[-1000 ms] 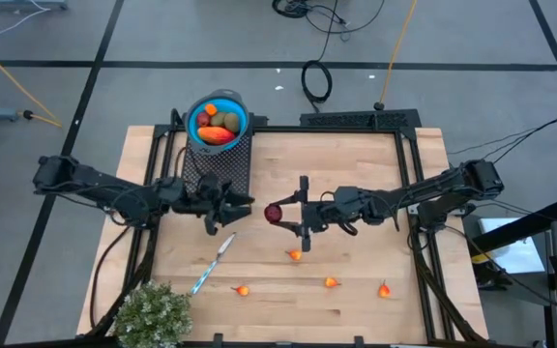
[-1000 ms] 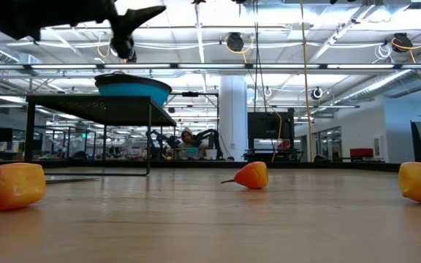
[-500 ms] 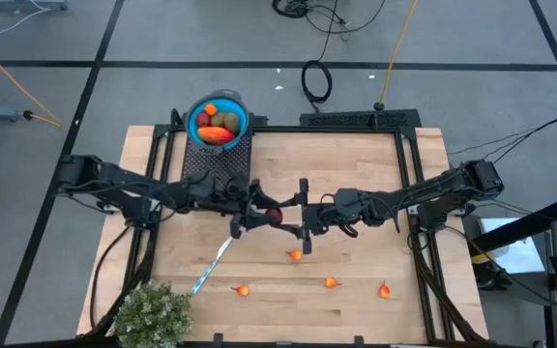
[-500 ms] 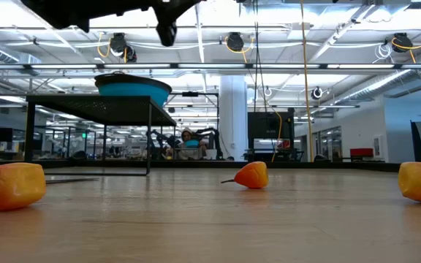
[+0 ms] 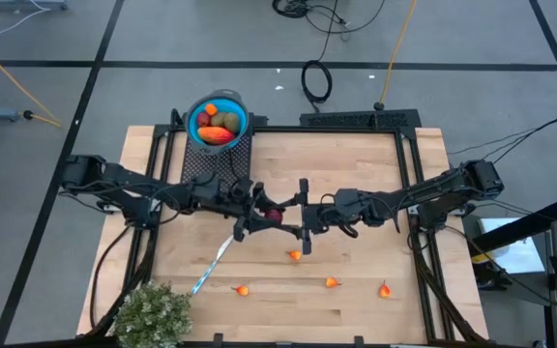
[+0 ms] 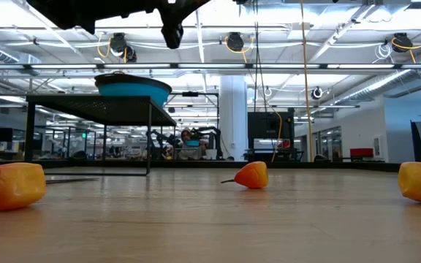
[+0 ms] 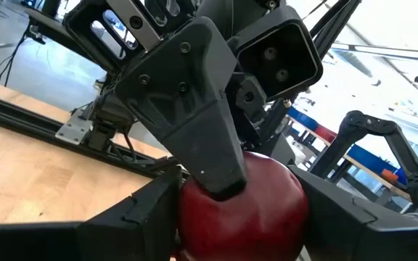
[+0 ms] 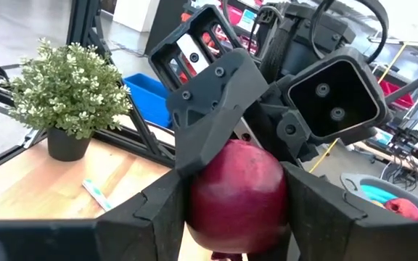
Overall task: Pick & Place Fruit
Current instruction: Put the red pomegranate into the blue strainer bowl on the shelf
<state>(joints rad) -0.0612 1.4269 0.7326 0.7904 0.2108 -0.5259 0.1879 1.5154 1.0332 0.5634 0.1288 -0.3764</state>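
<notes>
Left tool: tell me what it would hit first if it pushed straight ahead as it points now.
Nothing to travel: the left tool already has the dark red ball between its fingers, and directly beyond is the right tool, also around it.

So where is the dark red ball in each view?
High view: the dark red ball sits mid-table between both tools.
Low view: not in it.
Left wrist view: low centre.
Right wrist view: low centre.
Shared landmark: the blue bowl, also in the low view.
</notes>
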